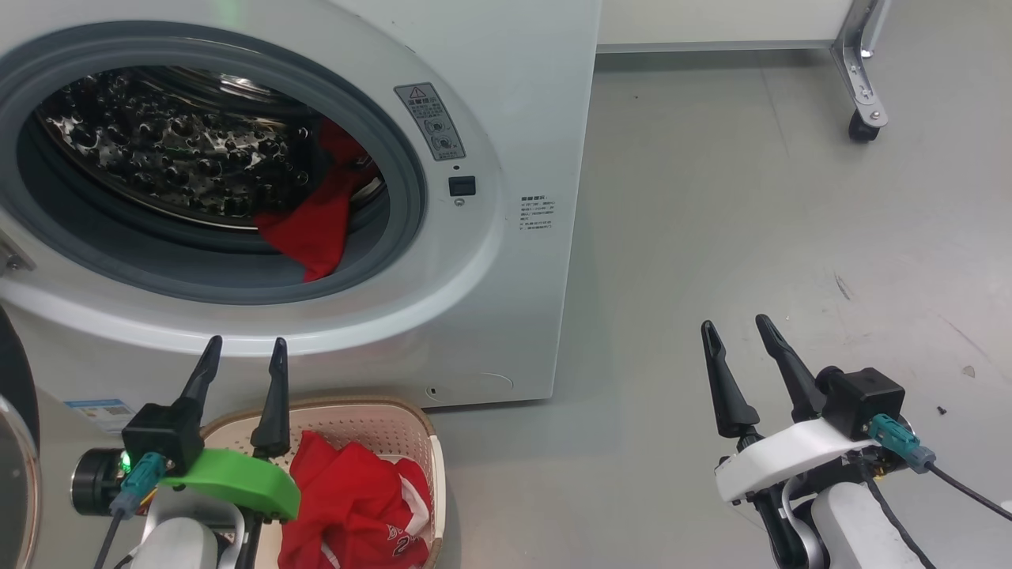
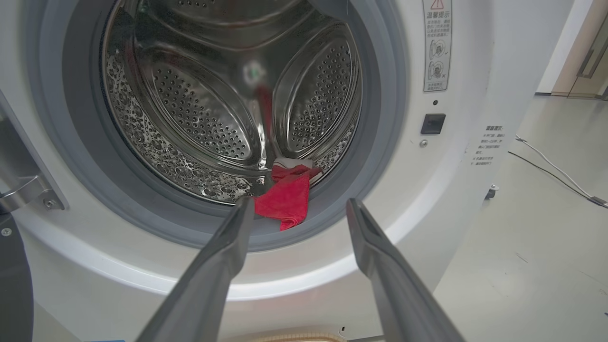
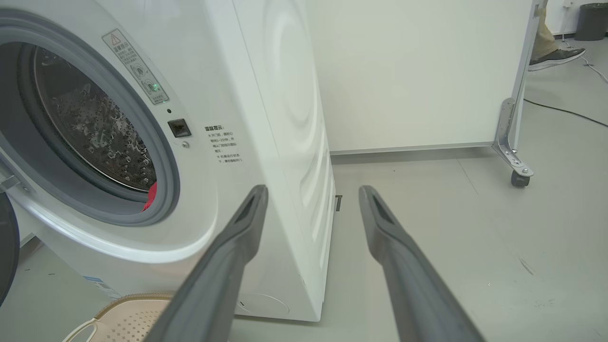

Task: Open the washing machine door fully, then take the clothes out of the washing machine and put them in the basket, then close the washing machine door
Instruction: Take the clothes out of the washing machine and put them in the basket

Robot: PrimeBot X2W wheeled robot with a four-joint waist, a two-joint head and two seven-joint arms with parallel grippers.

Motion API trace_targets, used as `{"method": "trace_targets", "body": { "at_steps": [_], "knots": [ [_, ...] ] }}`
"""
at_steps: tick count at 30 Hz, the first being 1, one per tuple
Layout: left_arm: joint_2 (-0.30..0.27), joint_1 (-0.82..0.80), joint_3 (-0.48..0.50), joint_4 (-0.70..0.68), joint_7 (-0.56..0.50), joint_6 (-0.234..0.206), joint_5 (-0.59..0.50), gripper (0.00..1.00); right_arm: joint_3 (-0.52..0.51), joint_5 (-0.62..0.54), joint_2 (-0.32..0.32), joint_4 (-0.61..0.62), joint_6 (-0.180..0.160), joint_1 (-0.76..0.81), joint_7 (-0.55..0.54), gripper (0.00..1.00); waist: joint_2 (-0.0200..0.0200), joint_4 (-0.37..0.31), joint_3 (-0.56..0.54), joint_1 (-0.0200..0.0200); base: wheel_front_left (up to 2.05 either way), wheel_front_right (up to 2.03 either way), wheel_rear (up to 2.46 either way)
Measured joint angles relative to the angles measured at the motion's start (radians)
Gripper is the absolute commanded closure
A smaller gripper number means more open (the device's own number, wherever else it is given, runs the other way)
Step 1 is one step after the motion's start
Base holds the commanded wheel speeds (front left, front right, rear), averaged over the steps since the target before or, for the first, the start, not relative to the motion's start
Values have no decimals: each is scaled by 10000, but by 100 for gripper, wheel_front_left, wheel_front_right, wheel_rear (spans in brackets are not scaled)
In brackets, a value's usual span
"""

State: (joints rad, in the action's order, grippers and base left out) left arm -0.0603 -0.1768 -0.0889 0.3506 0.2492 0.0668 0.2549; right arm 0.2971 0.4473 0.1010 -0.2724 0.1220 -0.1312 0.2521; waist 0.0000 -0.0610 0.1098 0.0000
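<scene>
Floor: smooth pale grey floor (image 1: 711, 197), a few dark specks on its right side
Left hand: the left hand (image 1: 247, 341) sits low at the left, its 2 dark fingers spread wide with nothing between them; the tips stand above the basket's rear rim and point at the drum mouth
Right hand: the right hand (image 1: 734, 321) is also spread wide and empty, over bare floor well to the right of the machine
Basket: the cream basket (image 1: 411, 411) stands on the floor just in front of the machine's base, below the drum mouth
Basket load: red clothes (image 1: 348, 490) with white trim and lettering, bunched inside the basket
Door: the washing machine door (image 1: 9, 371) is swung open at the far left, just its black rim and a strip of glass in view
Machine: the white washing machine (image 1: 514, 118), its drum mouth uncovered
Drum load: 1 red garment (image 1: 316, 229) at the drum's lower right, a corner draped over the grey rubber ring
Background: a white panel's castor wheel (image 1: 866, 126); a person's shoe (image 3: 555, 57) beyond it
</scene>
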Motion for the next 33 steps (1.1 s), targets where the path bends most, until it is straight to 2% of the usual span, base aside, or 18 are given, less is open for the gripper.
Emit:
{"method": "trace_targets", "body": {
  "at_steps": [33],
  "knots": [
    [67, 618, 77, -713, 2, -12, -61, 0, 54, -4, -50, 29, 0, 88, 0, 0, 0, -113, 25, 0, 0, 0, 0]
  ]
}}
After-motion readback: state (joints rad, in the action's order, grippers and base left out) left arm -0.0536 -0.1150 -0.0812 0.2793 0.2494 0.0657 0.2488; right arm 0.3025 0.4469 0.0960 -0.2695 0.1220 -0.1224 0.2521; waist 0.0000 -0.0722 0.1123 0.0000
